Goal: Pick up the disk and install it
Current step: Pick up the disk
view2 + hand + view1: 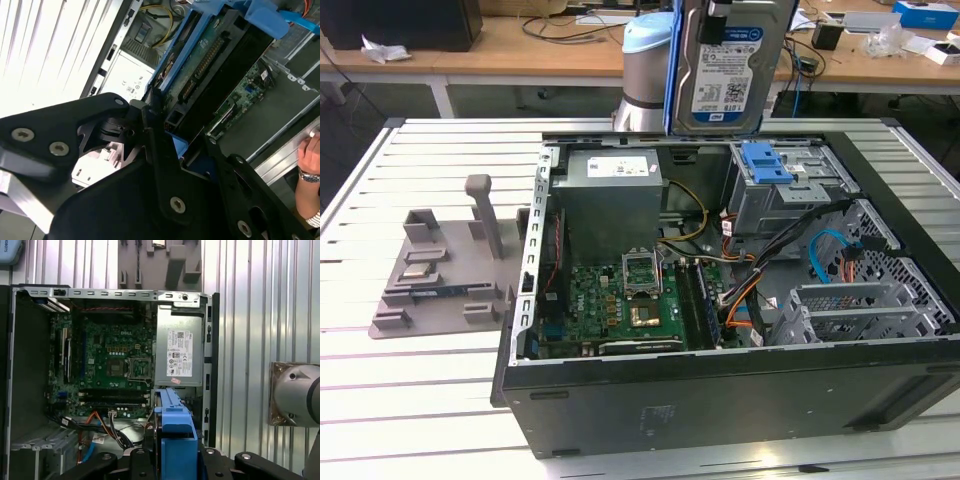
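- The disk [728,70] is held upright in the exterior view, label towards the camera, high above the far side of the open computer case [720,400] and clear of everything inside it
- The gripper [172,142] is closed on the disk in the second wrist view, with its black fingers [155,150] pressed against the blue frame [176,146] on either side; nothing else is gripped
- In the first wrist view the power supply [179,357] and the motherboard [112,365] are seen beyond the held disk
- The pick-up is judged done and the carry to the case is the step in hand; the install is not yet begun
- The metal cage [790,195] with its blue latch [767,162] is judged the likely seat, lying just under the disk in the exterior view
- For seating, the disk's frame would need to be lined up squarely with the cage opening and kept off the loose cables [790,270]
- A person's hand [310,165] is seen near the case edge, so care is called for there
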### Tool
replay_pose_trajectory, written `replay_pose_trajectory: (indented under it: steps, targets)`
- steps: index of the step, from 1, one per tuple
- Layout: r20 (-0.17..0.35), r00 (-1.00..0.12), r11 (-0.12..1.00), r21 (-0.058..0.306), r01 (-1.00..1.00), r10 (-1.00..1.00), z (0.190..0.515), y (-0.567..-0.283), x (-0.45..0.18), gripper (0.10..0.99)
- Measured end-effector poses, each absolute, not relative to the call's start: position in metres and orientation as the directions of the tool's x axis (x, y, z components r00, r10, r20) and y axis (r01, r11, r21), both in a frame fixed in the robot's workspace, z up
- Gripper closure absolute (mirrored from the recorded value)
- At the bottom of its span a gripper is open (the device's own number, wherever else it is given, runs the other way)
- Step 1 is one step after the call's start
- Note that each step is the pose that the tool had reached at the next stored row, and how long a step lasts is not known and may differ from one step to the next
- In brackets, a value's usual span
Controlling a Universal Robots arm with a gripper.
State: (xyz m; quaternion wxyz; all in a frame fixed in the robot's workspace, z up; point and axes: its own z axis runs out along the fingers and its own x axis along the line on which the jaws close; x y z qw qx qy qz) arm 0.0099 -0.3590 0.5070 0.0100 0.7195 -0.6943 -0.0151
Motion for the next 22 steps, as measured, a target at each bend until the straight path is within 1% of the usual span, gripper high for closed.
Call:
replay_pose_trajectory:
  steps: [3,19,22]
  targets:
    - [-0.008,0.035,-0.036,0.035,-0.999,-0.999,0.507,-0.371,0.01,0.718]
    - [-0.008,0.035,-0.036,0.035,-0.999,-0.999,0.506,-0.406,0.01,0.718]
    - [-0.008,0.035,-0.036,0.035,-0.999,-0.999,0.506,-0.419,0.01,0.718]
